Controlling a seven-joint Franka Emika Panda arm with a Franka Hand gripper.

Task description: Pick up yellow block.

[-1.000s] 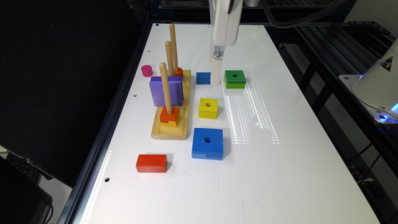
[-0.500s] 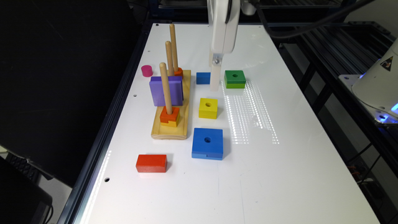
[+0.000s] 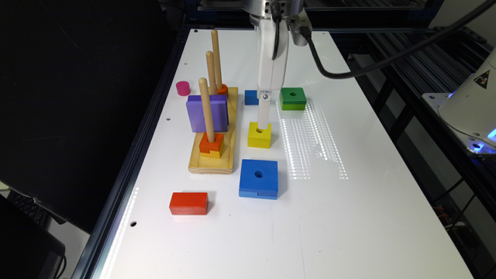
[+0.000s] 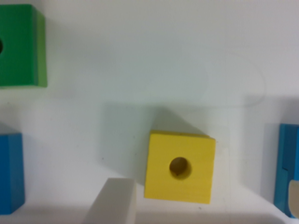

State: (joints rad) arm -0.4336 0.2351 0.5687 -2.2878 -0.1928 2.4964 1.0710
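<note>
Yellow block (image 3: 259, 135) sits flat on the worktop (image 3: 348, 217), just beside the wooden peg stand (image 3: 212, 162), with the big blue square block (image 3: 258, 179) in front of it and the green block (image 3: 292, 98) well behind. Over the last second I've brought the tool (image 3: 264, 124) down almost straight over the yellow block. In the wrist view the yellow block (image 4: 180, 166) has one white finger (image 4: 112, 201) just beside its edge; the tool is spread wide. My read: the approach is nearly done, grasp not yet made.
</note>
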